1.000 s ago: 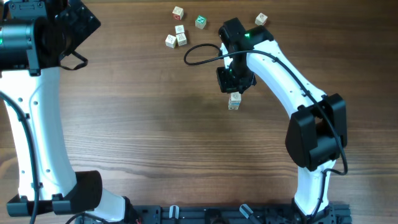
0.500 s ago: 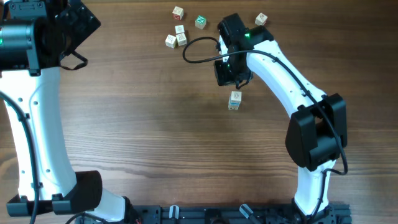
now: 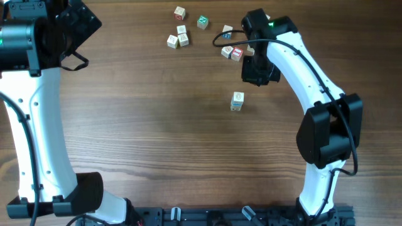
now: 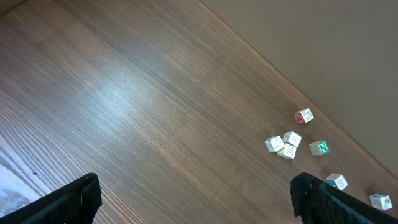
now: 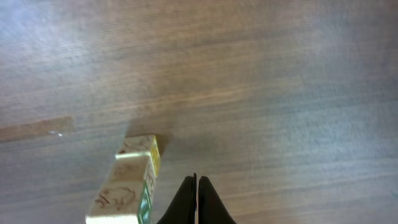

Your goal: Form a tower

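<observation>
The tower (image 3: 237, 100) is a narrow stack of pale letter cubes standing alone mid-table. In the right wrist view the tower (image 5: 132, 186) rises at the lower left, with yellow and green printed sides. My right gripper (image 3: 254, 75) hovers just behind and to the right of it, apart from it. Its fingers (image 5: 197, 200) are shut with nothing between them. My left gripper (image 3: 74, 28) is far off at the back left, and the left gripper (image 4: 193, 199) stands wide open over bare wood.
Loose cubes lie at the back: a cluster (image 3: 178, 37), a red-lettered one (image 3: 180, 12), a green one (image 3: 202, 22), and a group (image 3: 232, 53) beside the right arm and its cable. The left wrist view shows the same cluster (image 4: 283, 144) near the table's far edge.
My right gripper has drawn away from above the tower, back and to the right, uncovering cubes behind it. The tower stands unmoved. The left arm has stayed still.
</observation>
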{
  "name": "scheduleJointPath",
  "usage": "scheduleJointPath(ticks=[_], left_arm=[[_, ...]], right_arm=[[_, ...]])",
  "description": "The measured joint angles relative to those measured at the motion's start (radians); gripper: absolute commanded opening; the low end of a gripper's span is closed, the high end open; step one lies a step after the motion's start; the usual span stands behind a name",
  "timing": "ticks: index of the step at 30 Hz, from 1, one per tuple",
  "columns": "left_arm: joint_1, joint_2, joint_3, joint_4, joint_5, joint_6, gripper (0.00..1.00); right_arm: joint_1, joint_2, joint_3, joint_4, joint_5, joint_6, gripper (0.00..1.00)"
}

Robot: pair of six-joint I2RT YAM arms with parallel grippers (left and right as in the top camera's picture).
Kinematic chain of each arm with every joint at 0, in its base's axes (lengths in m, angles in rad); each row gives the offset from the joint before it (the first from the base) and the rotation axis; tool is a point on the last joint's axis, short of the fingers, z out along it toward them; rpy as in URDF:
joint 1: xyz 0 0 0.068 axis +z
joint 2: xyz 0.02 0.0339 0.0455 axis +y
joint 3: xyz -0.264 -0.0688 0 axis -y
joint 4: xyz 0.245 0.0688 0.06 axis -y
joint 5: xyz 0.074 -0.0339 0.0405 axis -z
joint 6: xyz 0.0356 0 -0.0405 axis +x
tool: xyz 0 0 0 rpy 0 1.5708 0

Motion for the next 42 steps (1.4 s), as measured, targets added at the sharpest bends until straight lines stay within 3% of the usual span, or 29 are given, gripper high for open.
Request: scheduleJointPath(ticks=[4,13,42], left_arm=[[0.0,0.0,0.0,0.0,0.0,0.0,1.0],[0.0,0.0,0.0,0.0,0.0,0.0,1.0],[0.0,0.0,0.0,0.0,0.0,0.0,1.0]], right_arm=[[0.006,0.0,0.0,-0.078,-0.001,0.007,0.04],[0.006,-0.003,-0.09,-0.005,-0.06,0.052,0.04],[0.006,-0.003,-0.092,0.029,-0.192,0.051,0.04]])
